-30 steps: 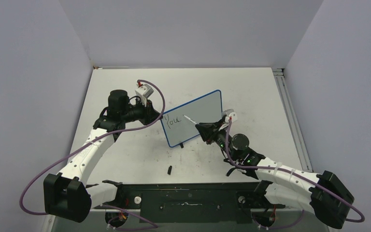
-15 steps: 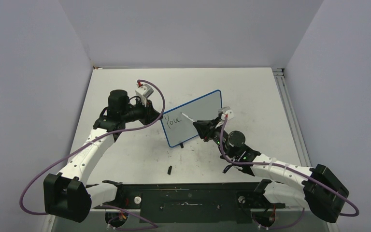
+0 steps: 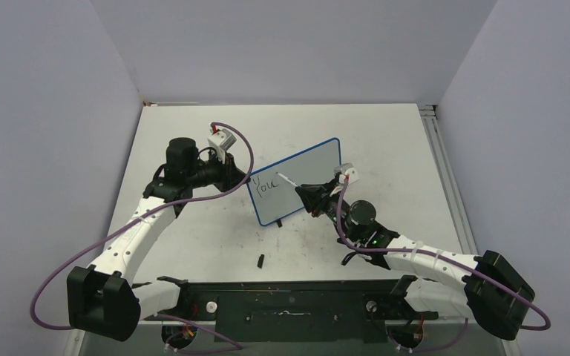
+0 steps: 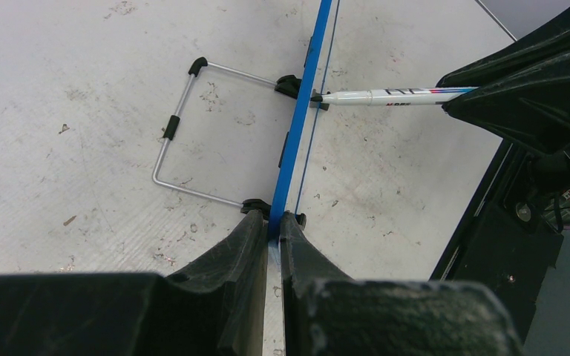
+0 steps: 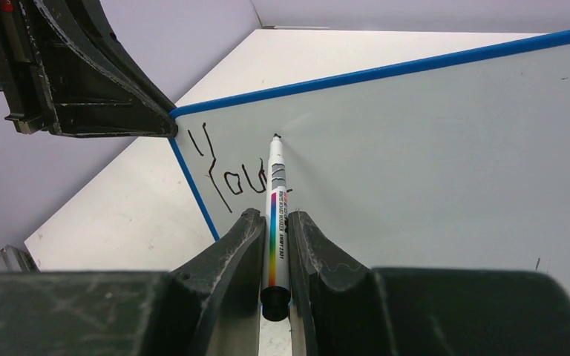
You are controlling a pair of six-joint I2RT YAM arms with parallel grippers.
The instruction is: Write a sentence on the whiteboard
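Observation:
The whiteboard [image 3: 300,178] stands tilted on the table, white with a thin blue frame. My left gripper [image 3: 239,176] is shut on its left edge [image 4: 297,141]. My right gripper [image 3: 306,197] is shut on a white marker [image 5: 276,200] with a rainbow stripe. The marker's tip [image 5: 275,136] touches the board just right of the written word "You" [image 5: 230,178], also in the top view [image 3: 267,185]. The marker [image 4: 386,96] also shows in the left wrist view, meeting the board's face.
A small black cap [image 3: 261,260] lies on the table in front of the board. The board's wire stand [image 4: 185,126] rests on the table behind it. Grey walls close in the table on three sides.
My right arm has shifted slightly left and forward, bringing the marker tip up and a little right of the "u". The left arm and board have not moved.

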